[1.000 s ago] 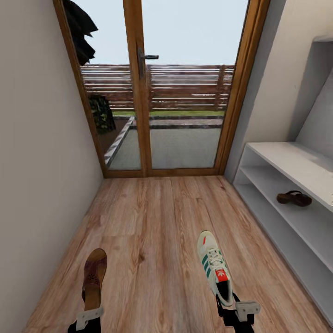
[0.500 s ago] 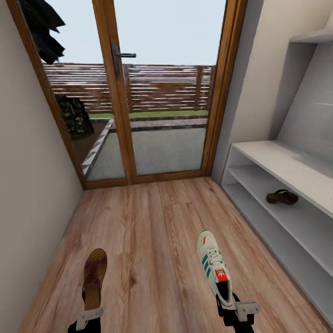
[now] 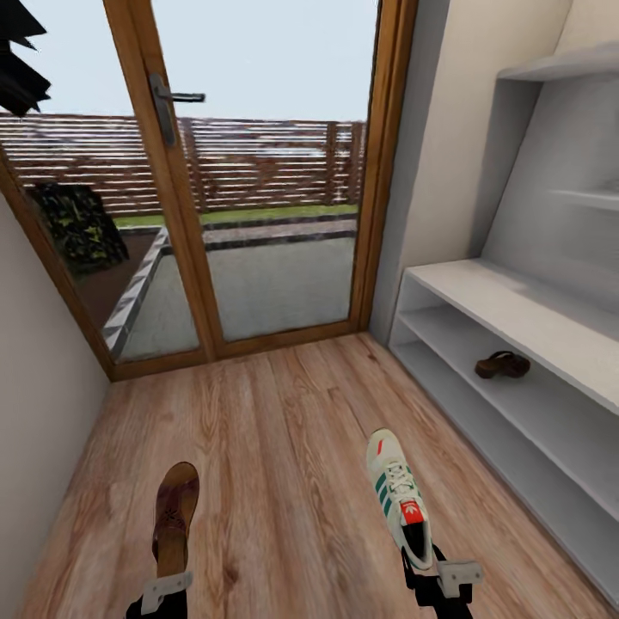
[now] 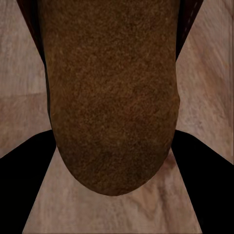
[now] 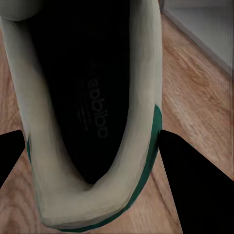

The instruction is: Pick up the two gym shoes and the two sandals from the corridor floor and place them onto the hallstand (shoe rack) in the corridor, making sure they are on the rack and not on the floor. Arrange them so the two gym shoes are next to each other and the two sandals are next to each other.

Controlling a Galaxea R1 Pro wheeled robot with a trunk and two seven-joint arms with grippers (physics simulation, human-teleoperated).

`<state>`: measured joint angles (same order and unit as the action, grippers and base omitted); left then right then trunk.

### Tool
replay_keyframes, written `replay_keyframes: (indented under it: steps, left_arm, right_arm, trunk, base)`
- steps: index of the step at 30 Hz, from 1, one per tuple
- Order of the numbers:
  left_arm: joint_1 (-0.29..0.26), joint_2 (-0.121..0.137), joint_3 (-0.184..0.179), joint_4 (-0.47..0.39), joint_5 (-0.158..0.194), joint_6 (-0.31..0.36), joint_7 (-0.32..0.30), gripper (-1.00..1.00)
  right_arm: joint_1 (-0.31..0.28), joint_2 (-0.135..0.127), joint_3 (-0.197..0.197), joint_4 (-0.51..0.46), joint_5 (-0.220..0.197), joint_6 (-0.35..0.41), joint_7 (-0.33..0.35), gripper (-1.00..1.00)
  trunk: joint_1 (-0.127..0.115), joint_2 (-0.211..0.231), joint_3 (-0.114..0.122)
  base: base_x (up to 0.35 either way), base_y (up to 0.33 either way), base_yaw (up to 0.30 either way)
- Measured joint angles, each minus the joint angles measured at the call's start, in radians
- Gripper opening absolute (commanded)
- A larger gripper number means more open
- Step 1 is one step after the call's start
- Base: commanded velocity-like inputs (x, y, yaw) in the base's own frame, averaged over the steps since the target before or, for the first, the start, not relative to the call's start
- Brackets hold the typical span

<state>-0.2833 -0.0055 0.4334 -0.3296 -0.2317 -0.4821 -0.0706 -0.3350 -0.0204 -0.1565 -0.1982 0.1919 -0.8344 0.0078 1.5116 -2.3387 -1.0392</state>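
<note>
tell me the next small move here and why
Probably keep turning toward the hallstand and bring the sandal in the left gripper to the shelf beside the other sandal lying there; the right gripper holds a gym shoe for afterwards.

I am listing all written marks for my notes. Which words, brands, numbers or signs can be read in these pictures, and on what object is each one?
"adidas": printed in grey on the dark insole of the gym shoe held in the right claw, right wrist view.
The red tongue patch of that shoe in the head view carries a white mark, too small to read.
Nothing else readable shows.
</note>
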Motion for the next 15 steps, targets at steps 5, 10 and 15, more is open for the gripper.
replay_keyframes:
  steps: [5, 10, 15]
  left_arm:
    - [0.000, 0.000, 0.000, 0.000, 0.000, 0.000, 0.000, -1.00]
    - [0.000, 0.000, 0.000, 0.000, 0.000, 0.000, 0.000, -1.00]
    - [0.000, 0.000, 0.000, 0.000, 0.000, 0.000, 0.000, -1.00]
  right_arm:
    - [0.000, 0.000, 0.000, 0.000, 0.000, 0.000, 0.000, -1.00]
    - [0.000, 0.000, 0.000, 0.000, 0.000, 0.000, 0.000, -1.00]
    - [0.000, 0.000, 0.000, 0.000, 0.000, 0.000, 0.000, -1.00]
  trunk:
    - [0.000, 0.000, 0.000]
    - [0.000, 0.000, 0.000]
    - [0.000, 0.000, 0.000]
  base:
    - [0.108, 0.031, -0.262]
    - [0.022, 0.006, -0.262]
    - [0.002, 0.001, -0.262]
